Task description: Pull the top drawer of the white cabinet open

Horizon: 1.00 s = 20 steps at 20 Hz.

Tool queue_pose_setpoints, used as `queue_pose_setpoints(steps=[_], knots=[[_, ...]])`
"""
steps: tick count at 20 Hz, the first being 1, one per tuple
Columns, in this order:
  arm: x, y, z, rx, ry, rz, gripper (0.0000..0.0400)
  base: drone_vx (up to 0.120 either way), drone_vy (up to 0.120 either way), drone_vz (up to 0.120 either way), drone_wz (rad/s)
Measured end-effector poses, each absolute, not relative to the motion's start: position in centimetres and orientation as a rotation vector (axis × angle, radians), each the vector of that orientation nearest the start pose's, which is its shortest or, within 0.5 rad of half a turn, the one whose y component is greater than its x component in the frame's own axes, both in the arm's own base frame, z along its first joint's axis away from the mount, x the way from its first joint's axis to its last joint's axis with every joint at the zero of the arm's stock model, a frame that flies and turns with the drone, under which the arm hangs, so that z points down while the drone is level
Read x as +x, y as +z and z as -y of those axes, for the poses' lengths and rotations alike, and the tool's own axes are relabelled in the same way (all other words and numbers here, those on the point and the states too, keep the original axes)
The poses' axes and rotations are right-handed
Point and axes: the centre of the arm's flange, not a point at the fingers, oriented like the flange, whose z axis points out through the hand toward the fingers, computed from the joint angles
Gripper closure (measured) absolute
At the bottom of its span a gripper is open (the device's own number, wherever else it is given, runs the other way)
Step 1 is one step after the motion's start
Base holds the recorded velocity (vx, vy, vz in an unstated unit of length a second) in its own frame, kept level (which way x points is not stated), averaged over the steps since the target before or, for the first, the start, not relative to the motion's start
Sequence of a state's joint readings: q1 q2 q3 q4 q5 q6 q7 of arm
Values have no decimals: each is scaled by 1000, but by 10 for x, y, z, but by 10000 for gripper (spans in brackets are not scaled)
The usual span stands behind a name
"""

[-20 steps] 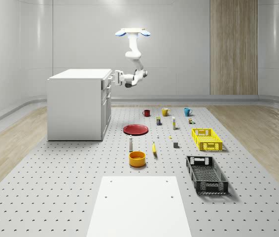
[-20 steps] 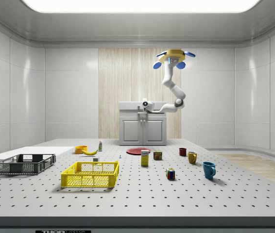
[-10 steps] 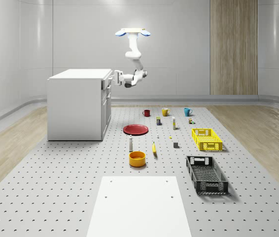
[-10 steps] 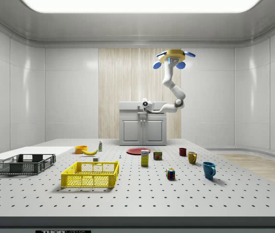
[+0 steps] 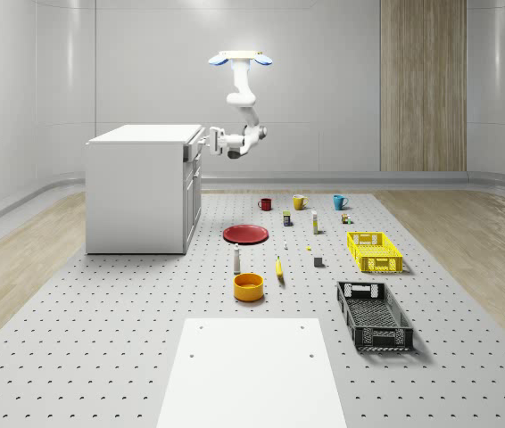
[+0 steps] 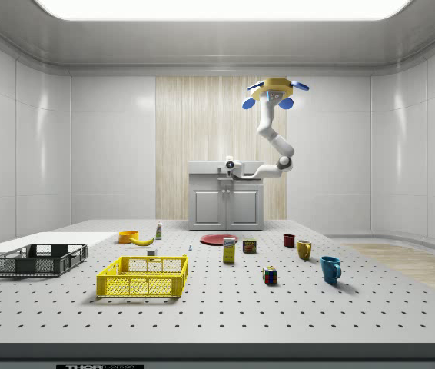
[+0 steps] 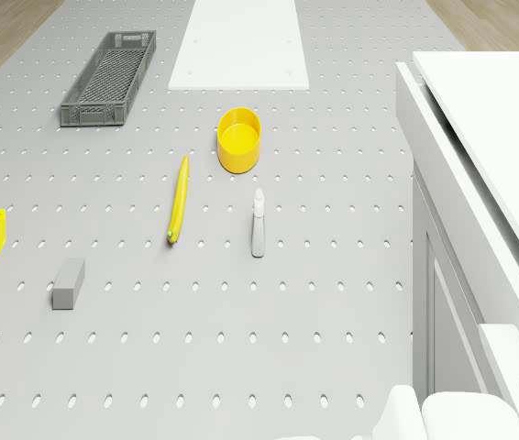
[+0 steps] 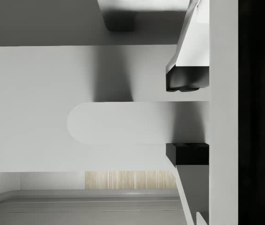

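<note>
The white cabinet stands at the whole-scene view's left, its front facing right. The drone hovers high in front of it, and the arm bends down and back toward the top drawer. My gripper is level with that drawer's front. In the wrist view my gripper has its black pads either side of the rounded white drawer handle, shut on it. From the drone, the drawer front stands a little out from under the cabinet top.
On the pegboard floor in front of the cabinet lie a red plate, spray bottle, orange bowl and banana. Three mugs, a yellow crate and a black crate lie further right.
The fingers have closed onto the drawer handle. The gripper has since shifted slightly away from the cabinet, the drawer front coming with it.
</note>
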State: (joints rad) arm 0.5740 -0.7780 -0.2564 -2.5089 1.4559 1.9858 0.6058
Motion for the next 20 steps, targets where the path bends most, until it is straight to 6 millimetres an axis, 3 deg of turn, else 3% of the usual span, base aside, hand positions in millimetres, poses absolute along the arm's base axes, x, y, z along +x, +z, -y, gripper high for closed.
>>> queue_pose_setpoints(steps=[9, 20], knots=[[324, 608, -122, -1486, 616, -616, 281, 0, 0, 0, 0], [324, 608, -75, -1485, 613, -613, 288, 0, 0, 0, 0]])
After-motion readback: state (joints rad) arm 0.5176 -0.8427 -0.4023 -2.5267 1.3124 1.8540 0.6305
